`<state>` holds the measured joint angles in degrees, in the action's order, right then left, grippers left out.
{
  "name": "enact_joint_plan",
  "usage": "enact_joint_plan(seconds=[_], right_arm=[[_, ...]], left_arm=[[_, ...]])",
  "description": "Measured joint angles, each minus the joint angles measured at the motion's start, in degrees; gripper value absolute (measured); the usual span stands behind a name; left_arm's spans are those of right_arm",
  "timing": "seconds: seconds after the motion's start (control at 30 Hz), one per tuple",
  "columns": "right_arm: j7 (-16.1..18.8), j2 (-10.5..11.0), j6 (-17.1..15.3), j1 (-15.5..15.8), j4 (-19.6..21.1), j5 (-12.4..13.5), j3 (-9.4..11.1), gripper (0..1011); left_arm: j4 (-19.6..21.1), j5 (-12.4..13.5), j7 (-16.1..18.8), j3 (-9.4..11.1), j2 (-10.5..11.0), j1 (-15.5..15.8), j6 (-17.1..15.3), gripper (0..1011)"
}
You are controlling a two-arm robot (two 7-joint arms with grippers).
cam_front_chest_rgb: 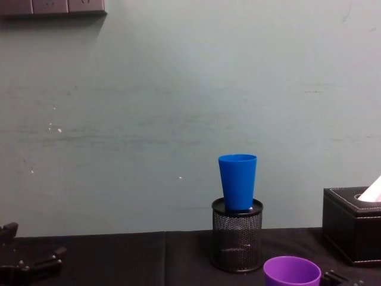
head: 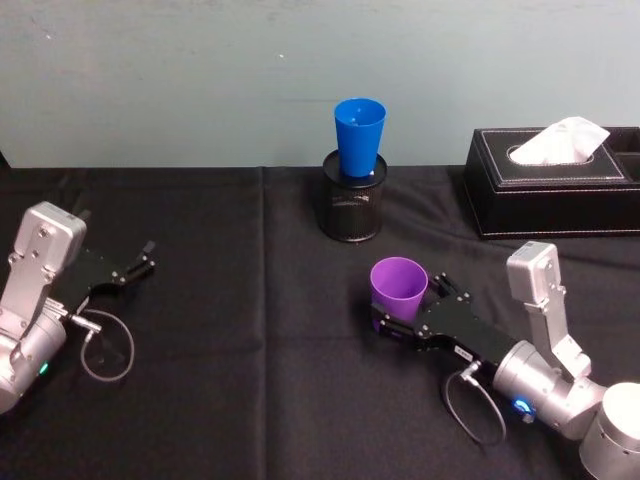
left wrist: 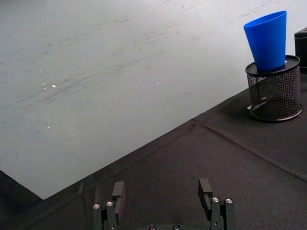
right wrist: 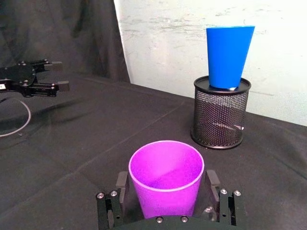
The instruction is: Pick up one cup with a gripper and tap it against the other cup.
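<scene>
Right now the right gripper [head: 408, 302], a black flat-jawed clamp on a silver-grey arm with a glowing blue ring, reaches in from the table's near right corner and brackets the purple plastic tumbler [right wrist: 165, 177]. Its jaws are spread, one finger [right wrist: 122, 182] on either side of the cup, and I see no squeeze on the plastic. The tumbler stands upright with its wide rim up, right of the table's middle and towards the near edge; its base is hidden behind the lower finger, so I cannot tell whether it rests on the black tablecloth [head: 230, 330]. Well apart from it, at the middle of the far edge, the bright blue plastic tumbler [head: 359, 135] sits upright with its narrow end on top of an upturned black mesh pen holder [head: 350, 212], close to the pale wall. A black leather-look tissue box [head: 555, 185] with a white tissue poking out lies in the far right corner. By the left edge the left gripper [left wrist: 162, 189] hangs low over the cloth, idle, its dark jaws apart with nothing between them.
</scene>
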<state>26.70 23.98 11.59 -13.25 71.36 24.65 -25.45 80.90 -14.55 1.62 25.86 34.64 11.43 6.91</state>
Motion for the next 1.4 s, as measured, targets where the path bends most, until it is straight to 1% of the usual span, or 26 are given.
enact_joint_plan(seconds=[0.07, 0.13, 0.33, 0.4, 0.6, 0.63, 0.67, 0.73, 0.77, 0.93, 1.17, 1.27, 1.4], right_arm=[[0.2, -0.9, 0.3, -0.7, -1.2, -0.7, 0.0, 1003], [0.2, -1.1, 0.4, -0.9, -1.5, -0.8, 0.0, 1003], [0.6, -2.7, 0.6, -2.1, -3.8, -1.8, 0.1, 1003], [0.6, -3.1, 0.6, -2.2, -4.1, -2.0, 0.3, 986], [0.6, -3.5, 0.1, -1.9, -3.9, -2.5, 1.2, 864], [0.6, -3.5, 0.0, -1.8, -3.8, -2.5, 1.3, 812], [0.6, -3.6, -0.1, -1.7, -3.6, -2.5, 1.5, 812], [0.6, -3.6, -0.2, -1.5, -3.2, -2.6, 1.8, 755], [0.6, -3.6, -0.3, -1.3, -2.9, -2.7, 1.9, 750], [0.6, -3.4, -1.0, -0.2, -0.3, -3.2, 2.8, 726], [0.0, -2.6, -3.4, 1.5, 5.5, -3.5, 4.1, 723], [-0.5, -2.1, -5.7, 2.0, 9.2, -3.5, 4.7, 723], [-0.9, -1.7, -7.9, 2.1, 11.8, -3.3, 5.0, 723]], left_arm=[[0.0, 0.0, 0.0, 0.0, 0.0, 0.0, 0.0, 1000], [0.0, 0.0, 0.0, 0.0, 0.0, 0.0, 0.0, 1000], [0.0, 0.0, 0.0, 0.0, 0.0, 0.0, 0.0, 1000], [0.0, 0.0, 0.0, 0.0, 0.0, 0.0, 0.0, 1000], [0.0, 0.0, 0.0, 0.0, 0.0, 0.0, 0.0, 1000], [0.0, 0.0, 0.0, 0.0, 0.0, 0.0, 0.0, 1000], [0.0, 0.0, 0.0, 0.0, 0.0, 0.0, 0.0, 1000], [0.0, 0.0, 0.0, 0.0, 0.0, 0.0, 0.0, 1000], [0.0, 0.0, 0.0, 0.0, 0.0, 0.0, 0.0, 1000], [0.0, 0.0, 0.0, 0.0, 0.0, 0.0, 0.0, 1000], [0.0, 0.0, 0.0, 0.0, 0.0, 0.0, 0.0, 1000], [0.0, 0.0, 0.0, 0.0, 0.0, 0.0, 0.0, 1000], [0.0, 0.0, 0.0, 0.0, 0.0, 0.0, 0.0, 1000]])
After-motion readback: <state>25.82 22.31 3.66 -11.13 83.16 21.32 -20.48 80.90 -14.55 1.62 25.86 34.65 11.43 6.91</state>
